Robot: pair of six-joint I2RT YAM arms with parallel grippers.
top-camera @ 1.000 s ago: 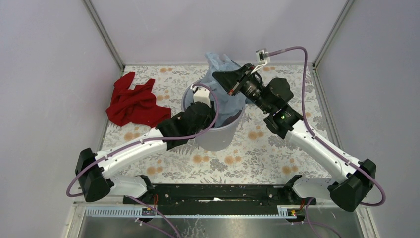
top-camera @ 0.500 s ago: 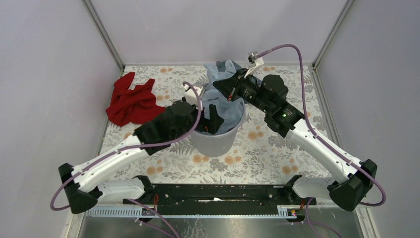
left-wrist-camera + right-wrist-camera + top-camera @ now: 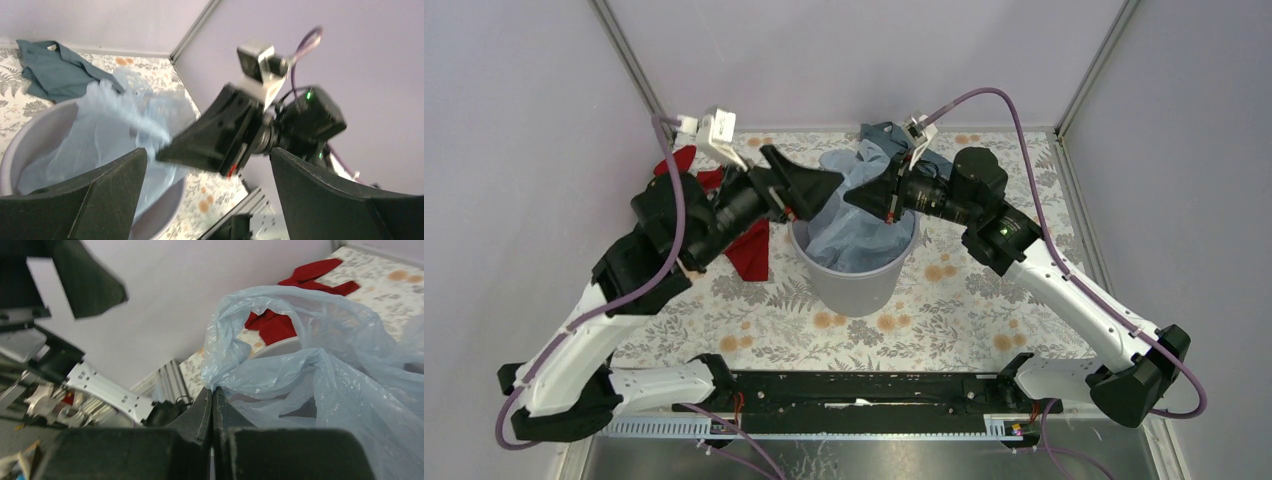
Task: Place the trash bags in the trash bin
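Observation:
The pale blue trash bag (image 3: 849,225) lies crumpled in the mouth of the light grey trash bin (image 3: 856,285) and bulges above its rim. My right gripper (image 3: 851,197) hangs over the bin, shut on a fold of the bag (image 3: 320,370); its jaws (image 3: 212,390) meet with the plastic pinched at their tip. My left gripper (image 3: 829,183) is raised over the bin's far left rim, open and empty. In the left wrist view the left gripper (image 3: 208,150) frames the right gripper (image 3: 210,137), with the bag (image 3: 100,130) and the bin's rim (image 3: 30,135) lower left.
A red cloth (image 3: 749,250) lies left of the bin, partly under my left arm. A dark teal cloth (image 3: 882,135) lies behind the bin near the back wall. The floral mat (image 3: 944,310) is walled on three sides.
My left gripper opened, rose out of the bin and swung up and left. My right gripper moved down over the bin with the bag, which now fills more of the bin's mouth.

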